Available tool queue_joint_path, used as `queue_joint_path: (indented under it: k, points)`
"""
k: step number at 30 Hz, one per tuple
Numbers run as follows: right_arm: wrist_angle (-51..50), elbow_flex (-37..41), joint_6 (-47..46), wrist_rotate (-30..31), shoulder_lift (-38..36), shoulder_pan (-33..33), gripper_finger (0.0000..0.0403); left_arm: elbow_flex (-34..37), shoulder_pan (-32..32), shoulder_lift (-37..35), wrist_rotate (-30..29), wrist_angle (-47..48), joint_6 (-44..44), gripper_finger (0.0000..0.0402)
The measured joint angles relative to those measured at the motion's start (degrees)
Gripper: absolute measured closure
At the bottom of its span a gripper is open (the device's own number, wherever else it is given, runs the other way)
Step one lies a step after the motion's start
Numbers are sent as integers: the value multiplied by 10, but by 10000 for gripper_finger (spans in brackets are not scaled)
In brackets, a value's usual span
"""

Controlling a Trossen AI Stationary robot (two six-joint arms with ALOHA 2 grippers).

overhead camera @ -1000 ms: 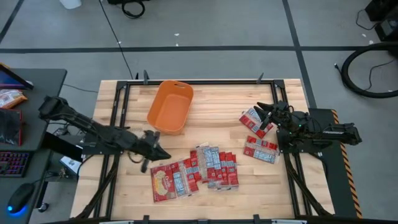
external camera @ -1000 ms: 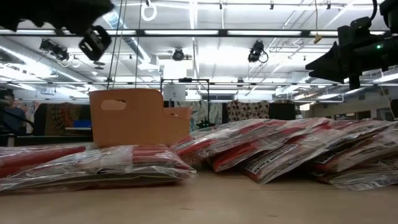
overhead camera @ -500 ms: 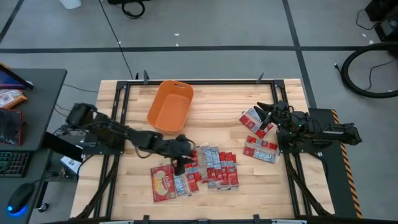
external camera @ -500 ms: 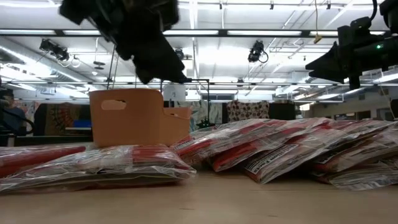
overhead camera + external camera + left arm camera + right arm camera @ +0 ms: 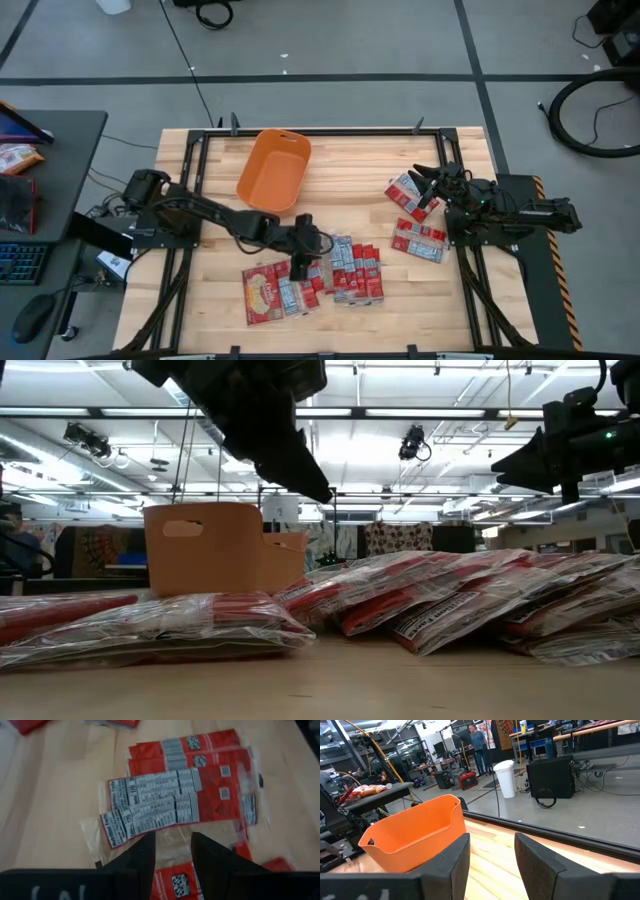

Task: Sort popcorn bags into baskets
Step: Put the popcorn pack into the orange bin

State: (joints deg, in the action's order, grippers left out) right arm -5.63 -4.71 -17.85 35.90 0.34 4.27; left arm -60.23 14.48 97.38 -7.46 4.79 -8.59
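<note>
Several popcorn bags lie flat and overlapping in a pile near the table's front middle; the left wrist view shows their red and white printed faces. Two more bags lie at the right, beside my right gripper. The orange basket stands on its base at the far middle. My left gripper hangs open above the pile, slanting down, with nothing between its fingers. My right gripper is open and level, and points toward the basket.
Black frame rails run along the table's edges. A desk with a keyboard stands beyond the left edge. Bare wood lies between the basket and the right-hand bags. A person stands far off in the room.
My left gripper has swung from the table's left side toward the right. It now hangs over the bag pile and has tipped further downward. The bags and the basket have not moved.
</note>
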Motion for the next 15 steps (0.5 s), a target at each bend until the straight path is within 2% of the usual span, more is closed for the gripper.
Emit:
queue_joint_path:
  k: [4, 9, 15]
  points:
    - [0, 0, 0, 0, 0, 0, 243, 0, -9, 0, 3, 2, -39, 271]
    - [7, 0, -11, 0, 0, 0, 243, 0, -51, 0, 56, 17, -102, 271]
    - [65, 0, -34, -10, 0, 0, 243, 0, -89, 0, 96, 20, -121, 271]
